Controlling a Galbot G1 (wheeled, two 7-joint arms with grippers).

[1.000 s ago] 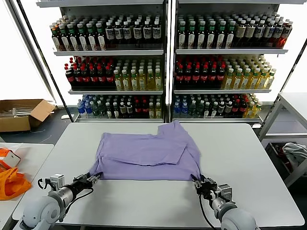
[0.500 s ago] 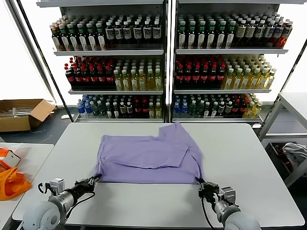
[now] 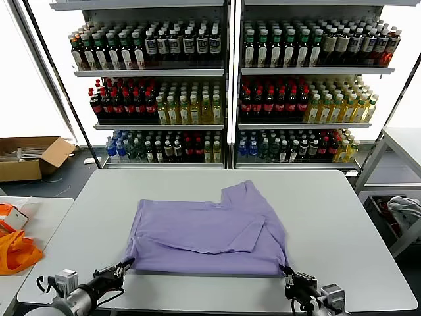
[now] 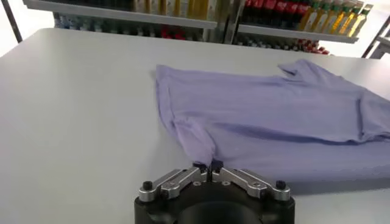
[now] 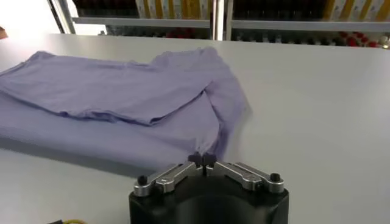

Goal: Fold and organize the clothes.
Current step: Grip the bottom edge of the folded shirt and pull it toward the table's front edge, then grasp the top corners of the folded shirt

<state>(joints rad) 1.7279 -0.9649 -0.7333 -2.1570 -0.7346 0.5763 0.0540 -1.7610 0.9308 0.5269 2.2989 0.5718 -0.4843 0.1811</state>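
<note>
A lavender T-shirt [image 3: 210, 237], the clothes, lies partly folded on the pale table [image 3: 329, 210], one sleeve sticking out at the far side. My left gripper [image 3: 125, 265] is shut on the shirt's near left corner, close to the table's front edge. My right gripper [image 3: 287, 271] is shut on the near right corner. In the left wrist view the fingertips [image 4: 207, 164] pinch a bunched tip of the shirt [image 4: 274, 115]. In the right wrist view the gripper [image 5: 202, 159] pinches the fabric [image 5: 109, 97] the same way.
Drink shelves [image 3: 223, 85] stand behind the table. An orange bag [image 3: 16, 251] lies on a side table at the left and a cardboard box [image 3: 29, 155] sits on the floor behind it. At the right are another table [image 3: 402, 141] and a pale cloth bundle [image 3: 404, 210].
Both grippers have drawn back toward me, dragging the shirt nearer the table's front edge. The near hem now lies straighter between the two held corners.
</note>
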